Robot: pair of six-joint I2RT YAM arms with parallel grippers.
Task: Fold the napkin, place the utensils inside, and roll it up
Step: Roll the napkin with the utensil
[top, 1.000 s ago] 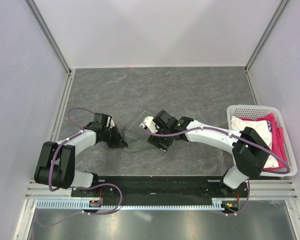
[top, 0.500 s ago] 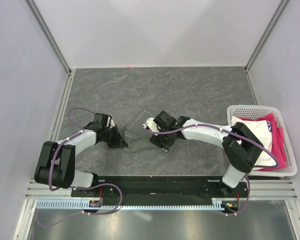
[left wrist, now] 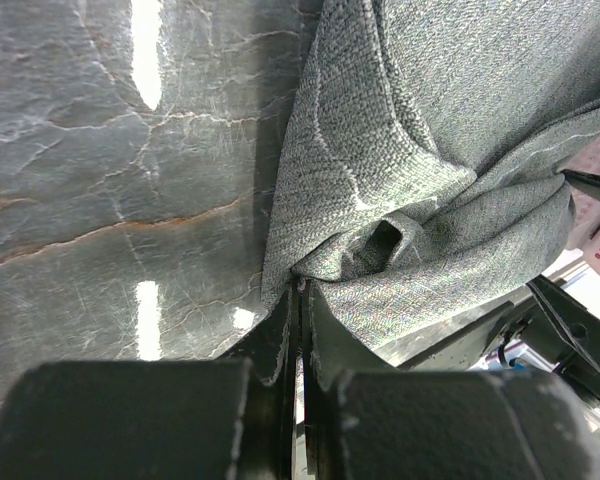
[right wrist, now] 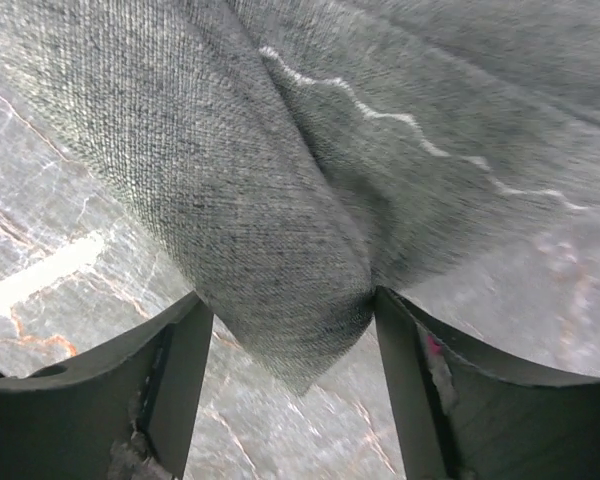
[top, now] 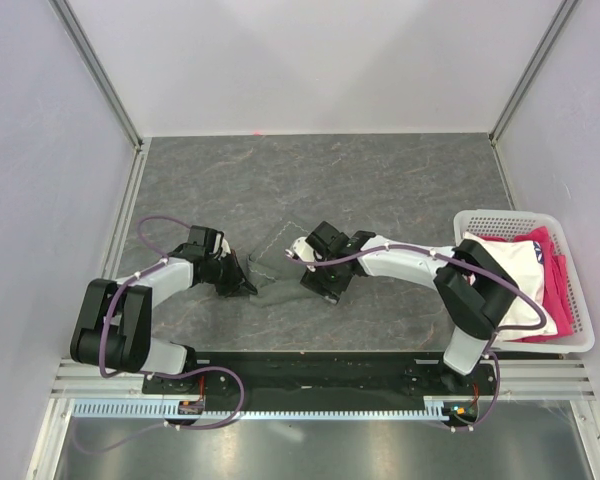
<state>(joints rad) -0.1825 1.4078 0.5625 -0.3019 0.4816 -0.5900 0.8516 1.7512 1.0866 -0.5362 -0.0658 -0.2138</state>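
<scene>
The dark grey napkin [top: 276, 267] lies crumpled on the table between my two grippers. My left gripper [top: 247, 287] is shut on the napkin's left edge, and in the left wrist view [left wrist: 300, 292] the cloth [left wrist: 430, 130] bunches up right at the fingertips. My right gripper [top: 313, 284] is at the napkin's right side. In the right wrist view [right wrist: 290, 315] its jaws stand wide apart, with a hanging fold of the napkin [right wrist: 280, 200] between them. The orange utensils are out of view.
A white basket [top: 525, 217] stands at the right edge of the table, holding white and pink fabrics [top: 525, 262]. Grey walls with metal posts close in the table on three sides.
The right arm's elbow has swung left towards the middle, and the right gripper has shifted slightly at the napkin. The left arm has stayed in place, holding the cloth.
</scene>
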